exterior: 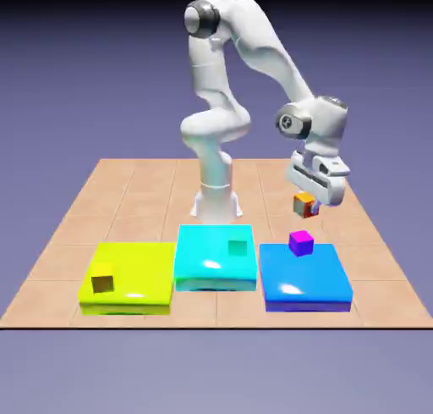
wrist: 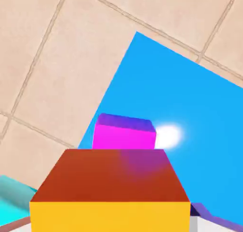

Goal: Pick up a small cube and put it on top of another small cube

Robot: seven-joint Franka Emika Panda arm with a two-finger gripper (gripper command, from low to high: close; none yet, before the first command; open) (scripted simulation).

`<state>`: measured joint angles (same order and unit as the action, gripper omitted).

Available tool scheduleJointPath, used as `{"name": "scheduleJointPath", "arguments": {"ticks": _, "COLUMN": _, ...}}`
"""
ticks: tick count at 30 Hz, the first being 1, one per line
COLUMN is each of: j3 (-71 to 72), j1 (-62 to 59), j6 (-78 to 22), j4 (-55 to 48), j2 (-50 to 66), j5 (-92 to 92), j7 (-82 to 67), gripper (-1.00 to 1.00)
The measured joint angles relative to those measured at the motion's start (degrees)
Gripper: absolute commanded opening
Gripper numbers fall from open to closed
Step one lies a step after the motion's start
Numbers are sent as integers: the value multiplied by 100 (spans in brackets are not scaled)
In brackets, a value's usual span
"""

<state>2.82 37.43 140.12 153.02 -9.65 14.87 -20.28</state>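
Note:
My gripper (exterior: 306, 206) is shut on the small orange cube (exterior: 304, 205) and holds it in the air, a short way above the purple-magenta cube (exterior: 300, 243). That purple cube rests near the far edge of the blue slab (exterior: 304, 278). In the hand view the orange cube (wrist: 111, 193) fills the lower middle and the fingertips show on either side of it at the bottom edge. Just beyond it shows the purple-magenta cube (wrist: 124, 131) on the blue slab (wrist: 190, 112). The two cubes are apart, not touching.
A cyan slab (exterior: 215, 260) with a teal cube (exterior: 237, 248) lies in the middle. On the exterior view's left, a yellow slab (exterior: 128, 277) carries an olive-brown cube (exterior: 102, 283). The slabs lie on a tan tiled table (exterior: 127, 196).

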Motion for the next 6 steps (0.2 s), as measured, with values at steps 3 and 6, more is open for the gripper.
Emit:
{"name": "scheduleJointPath", "arguments": {"ticks": 3, "j3": -72, "j1": -86, "j6": 718, "j4": 142, "j2": 589, "j5": 322, "j7": 236, "gripper": 100}}
{"name": "scheduleJointPath", "arguments": {"ticks": 6, "j3": -46, "j1": -45, "j6": 476, "j4": 93, "j2": 386, "j5": 215, "j7": 158, "gripper": 100}}
